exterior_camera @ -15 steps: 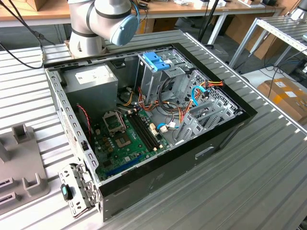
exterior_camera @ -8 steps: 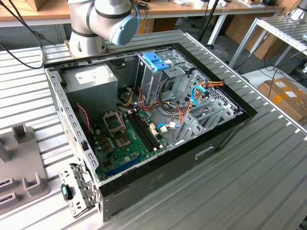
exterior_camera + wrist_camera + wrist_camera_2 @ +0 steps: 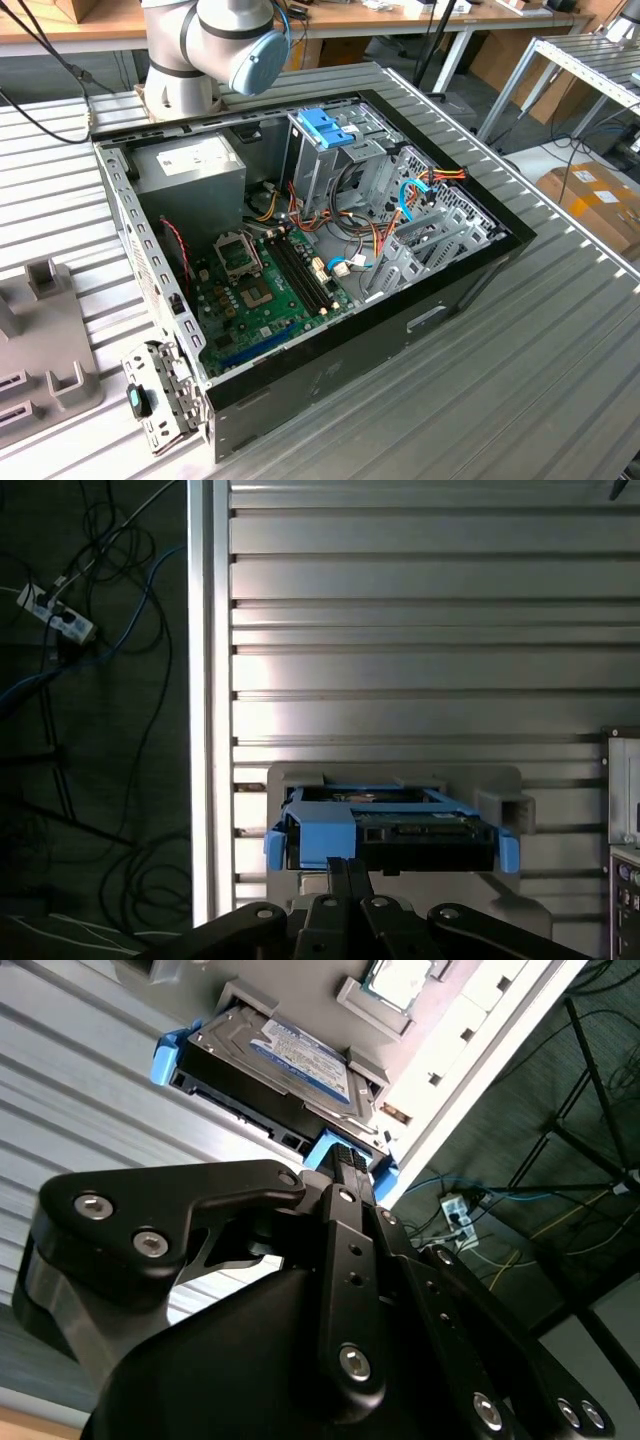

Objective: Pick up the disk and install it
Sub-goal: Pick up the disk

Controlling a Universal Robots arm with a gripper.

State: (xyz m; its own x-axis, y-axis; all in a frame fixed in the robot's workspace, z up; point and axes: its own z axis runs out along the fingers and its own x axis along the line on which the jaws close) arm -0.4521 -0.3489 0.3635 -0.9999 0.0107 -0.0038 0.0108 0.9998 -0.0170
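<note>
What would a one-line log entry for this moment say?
stage: pick-up | disk: standing upright in grey holder on ribbed table | pincer: at disk's blue rail | lifted: not yet

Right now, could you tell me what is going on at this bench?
The robot arm's gripper is right at the blue side rail of the hard drive, which stands upright in a grey holder on the ribbed metal table. The drive has not been lifted or installed. In the exterior view, the open computer case lies on its side with its motherboard exposed.

Disk (image 3: 222, 1032) is showing grey metal, glossy label (image 3: 300, 1052), blue plastic rails (image 3: 164, 1060); table (image 3: 430, 630) is showing ribbed shiny metal.
</note>
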